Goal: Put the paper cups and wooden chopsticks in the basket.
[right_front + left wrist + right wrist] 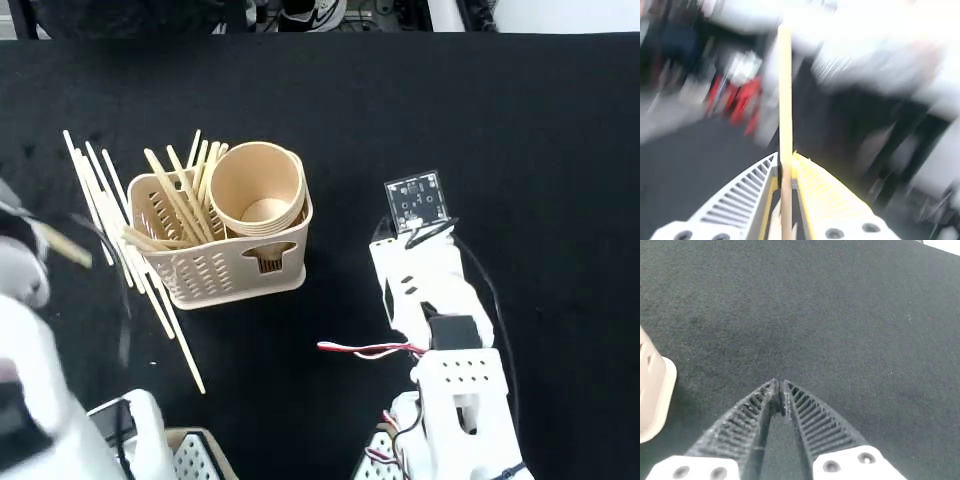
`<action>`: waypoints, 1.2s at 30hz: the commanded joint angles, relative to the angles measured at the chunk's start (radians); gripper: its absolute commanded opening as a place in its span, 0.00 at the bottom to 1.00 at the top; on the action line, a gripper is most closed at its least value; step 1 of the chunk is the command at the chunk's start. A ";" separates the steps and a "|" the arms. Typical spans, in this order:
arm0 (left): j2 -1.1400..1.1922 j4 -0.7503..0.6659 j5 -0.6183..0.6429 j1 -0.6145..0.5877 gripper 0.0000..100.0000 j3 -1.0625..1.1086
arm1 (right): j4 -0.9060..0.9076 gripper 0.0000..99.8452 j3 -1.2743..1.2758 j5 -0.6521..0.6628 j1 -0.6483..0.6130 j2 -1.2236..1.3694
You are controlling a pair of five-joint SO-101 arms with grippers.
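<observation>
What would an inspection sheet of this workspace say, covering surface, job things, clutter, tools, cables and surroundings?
Surface: black table, evenly dark.
Job's things: basket holds stacked paper cups and several chopsticks; loose chopsticks lie on the table beside it.
Clutter: beige slotted piece at the near edge.
Tools: left tool shut on one chopstick; right tool shut, holding nothing, over the table near the basket's corner.
Cables: red-and-white wire at the right arm.
Surroundings: blurred things beyond the far edge, not identifiable.
</observation>
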 commanded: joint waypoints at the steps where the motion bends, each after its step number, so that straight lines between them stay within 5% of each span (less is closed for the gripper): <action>1: -0.203 -0.304 0.003 0.196 0.03 0.134 | -0.018 0.01 -0.012 0.009 0.006 -0.008; 9: -0.204 -0.589 -0.003 0.415 0.03 0.326 | -0.018 0.01 -0.013 0.009 0.009 -0.008; 21: -0.103 -0.597 -0.003 0.417 0.03 0.550 | -0.018 0.01 -0.013 0.009 0.009 -0.008; 23: -0.101 -0.562 -0.005 0.417 0.05 0.562 | -0.018 0.01 -0.013 0.009 0.009 -0.008; 27: -0.100 -0.367 -0.057 0.418 0.24 0.506 | -0.018 0.01 -0.013 0.009 0.009 -0.008; 36: 0.144 0.181 0.003 0.268 0.24 -0.045 | -0.018 0.01 -0.013 0.009 0.009 -0.008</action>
